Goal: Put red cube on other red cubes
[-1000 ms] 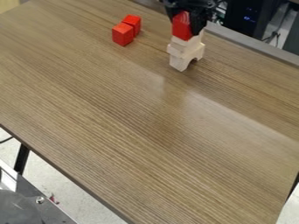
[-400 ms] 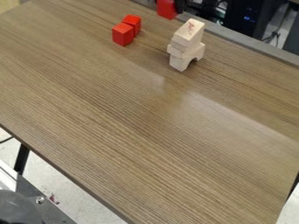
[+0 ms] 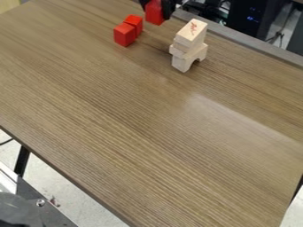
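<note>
1. Camera view: the black gripper (image 3: 157, 9) is hanging near the top edge and is pinching a red cube (image 3: 154, 13) between its two fingers.
2. That cube is staying clear of the other two red ones, with a small gap showing between.
3. On the brown table (image 3: 148, 115), the front red cube (image 3: 124, 35) is sitting just beside the back red cube (image 3: 135, 22), and it is hiding a bit of it.
4. Pale wood blocks (image 3: 190, 35) are standing in a pile near them, and the bottom one is making a little arch.
5. A red mark is showing on top of the pile.
6. Dark wires (image 3: 201, 9) are lying past the table's far edge.
</note>
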You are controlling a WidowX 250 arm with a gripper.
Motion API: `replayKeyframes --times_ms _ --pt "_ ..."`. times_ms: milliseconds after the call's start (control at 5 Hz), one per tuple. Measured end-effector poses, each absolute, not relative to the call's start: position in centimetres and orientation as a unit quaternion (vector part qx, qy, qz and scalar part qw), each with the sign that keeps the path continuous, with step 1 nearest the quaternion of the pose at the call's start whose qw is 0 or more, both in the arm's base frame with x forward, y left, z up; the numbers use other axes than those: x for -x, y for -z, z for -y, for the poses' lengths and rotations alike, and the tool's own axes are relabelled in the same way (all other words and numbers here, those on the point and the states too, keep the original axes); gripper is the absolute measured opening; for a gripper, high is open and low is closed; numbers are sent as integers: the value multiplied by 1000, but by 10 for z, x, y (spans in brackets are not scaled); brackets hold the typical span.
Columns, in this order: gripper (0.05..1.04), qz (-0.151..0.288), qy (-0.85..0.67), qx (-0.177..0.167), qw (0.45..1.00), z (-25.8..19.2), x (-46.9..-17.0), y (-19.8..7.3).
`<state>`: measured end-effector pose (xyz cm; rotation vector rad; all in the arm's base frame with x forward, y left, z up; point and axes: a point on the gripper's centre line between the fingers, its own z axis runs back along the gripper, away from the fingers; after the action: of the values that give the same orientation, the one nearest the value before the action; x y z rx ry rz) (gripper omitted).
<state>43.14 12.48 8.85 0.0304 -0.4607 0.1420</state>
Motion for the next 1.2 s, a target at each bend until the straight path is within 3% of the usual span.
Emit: replayKeyframes --times_ms 1200 --pt "591 213 -126 -30 969 -169 -438 -73"
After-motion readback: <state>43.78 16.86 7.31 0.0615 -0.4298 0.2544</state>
